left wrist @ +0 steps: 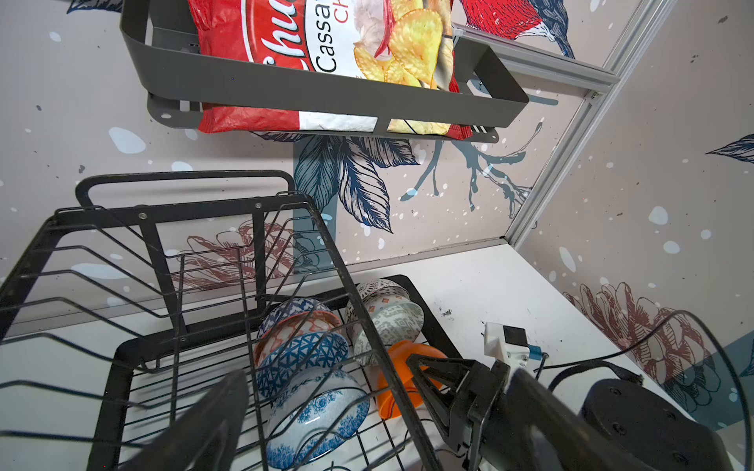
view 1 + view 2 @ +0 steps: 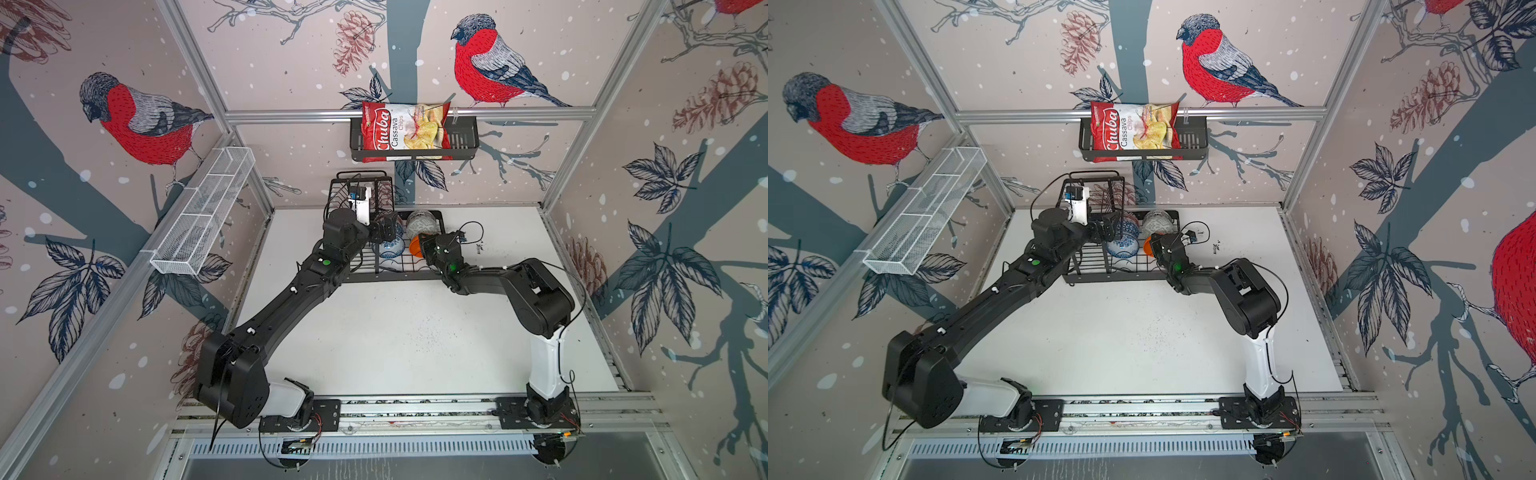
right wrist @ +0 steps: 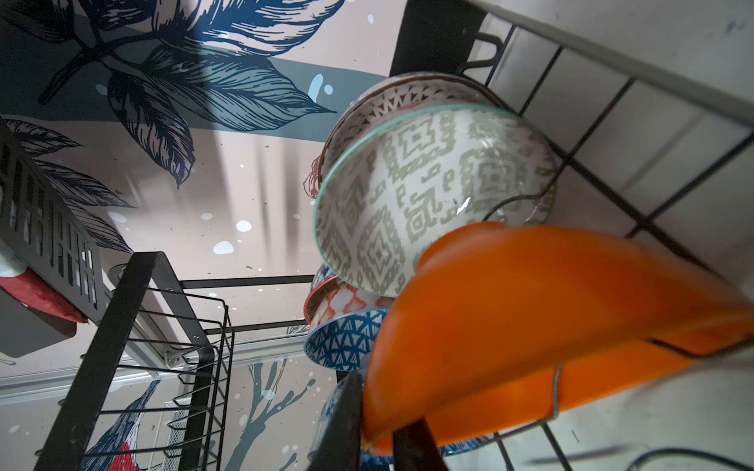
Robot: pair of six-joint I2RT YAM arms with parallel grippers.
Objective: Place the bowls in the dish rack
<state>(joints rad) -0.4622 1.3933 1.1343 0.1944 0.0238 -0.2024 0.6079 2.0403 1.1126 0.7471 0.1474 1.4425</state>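
The right end effector (image 3: 377,442) had its jaws nearly closed on the rim of the orange bowl (image 3: 551,318). That bowl leaned on edge in the dish rack (image 2: 390,277), just in front of the grey-green bowl (image 3: 408,195). The left end effector (image 2: 384,232) hung wide open and empty, high over the neighbouring row. The likely trouble was the letting go. The orange bowl looked light and rested on few wires, so fingers (image 3: 342,424) dragging on its rim could tip it out of the rack or knock it into its neighbour. Only the right wrist view showed the rim between the fingers and a wire across the bowl's lower edge. In both top views the arm hid that, but they showed no bowl on the bench (image 2: 395,340). The left wrist view added the neighbouring row: salmon bowl (image 1: 293,326), blue patterned bowl (image 1: 302,359), floral bowl (image 1: 318,416).
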